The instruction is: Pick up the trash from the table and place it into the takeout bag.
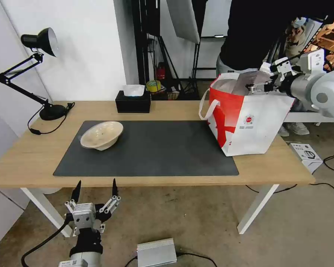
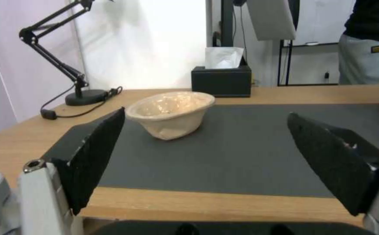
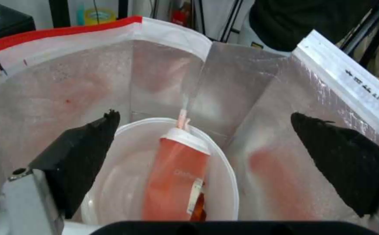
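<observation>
You are looking at the big wooden table [image 1: 26, 163] with the dark grey mat [image 1: 156, 148] lying across its middle. The red-and-white takeout bag [image 1: 248, 126] is standing on the table at your robot's right side, partly on the mat's edge, with its top open. Inside it, the large white bowl [image 3: 215, 195] is sitting at the bottom, and the red cup [image 3: 174, 179] with its white lid and straw is lying tilted in the bowl.

The right gripper [image 3: 204, 147] is hanging over the open top of the bag, its fingers spread wide and holding nothing.

The beige pulp bowl [image 1: 102, 134] is resting on the mat's left part, tipped a little to one side, maybe leaning on its rim; it is hard to be sure.

The left gripper [image 1: 95, 189] is waiting low in front of the table's near edge, fingers wide apart and pointing toward the beige bowl, well apart from it.
</observation>
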Robot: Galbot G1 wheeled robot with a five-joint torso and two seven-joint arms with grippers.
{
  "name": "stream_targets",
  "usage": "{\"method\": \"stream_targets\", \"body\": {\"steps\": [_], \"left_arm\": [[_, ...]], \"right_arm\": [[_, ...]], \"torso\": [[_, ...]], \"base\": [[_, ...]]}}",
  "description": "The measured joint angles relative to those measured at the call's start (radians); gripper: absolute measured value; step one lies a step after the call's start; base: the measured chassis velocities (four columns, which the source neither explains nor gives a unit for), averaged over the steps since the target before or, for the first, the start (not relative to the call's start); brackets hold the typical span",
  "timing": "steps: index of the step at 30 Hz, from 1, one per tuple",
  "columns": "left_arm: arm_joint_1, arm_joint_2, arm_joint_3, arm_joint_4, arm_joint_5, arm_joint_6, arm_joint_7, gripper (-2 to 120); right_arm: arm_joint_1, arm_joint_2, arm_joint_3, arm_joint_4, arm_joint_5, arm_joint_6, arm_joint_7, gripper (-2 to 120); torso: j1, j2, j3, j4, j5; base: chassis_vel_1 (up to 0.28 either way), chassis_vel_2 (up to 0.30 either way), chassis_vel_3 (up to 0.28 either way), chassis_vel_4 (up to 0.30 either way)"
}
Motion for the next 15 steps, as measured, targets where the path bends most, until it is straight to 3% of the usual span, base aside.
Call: {"method": "stream_targets", "body": {"steps": [9,15], "left_arm": [[0.001,0.001,0.000,0.000,0.000,0.001,0.000,100],[0.004,0.000,0.000,-0.003,0.001,0.001,0.001,100]], "right_arm": [[-0.022,-0.012,0.016,0.017,-0.001,0.000,-0.001,100],[-0.084,-0.017,0.106,0.066,0.074,0.002,0.030,100]], "torso": [[0.000,0.000,0.000,0.0000,0.0000],[0.000,0.000,0.000,0.0000,0.0002]], "base": [[0.000,0.000,0.000,0.000],[0.000,0.000,0.000,0.000]]}}
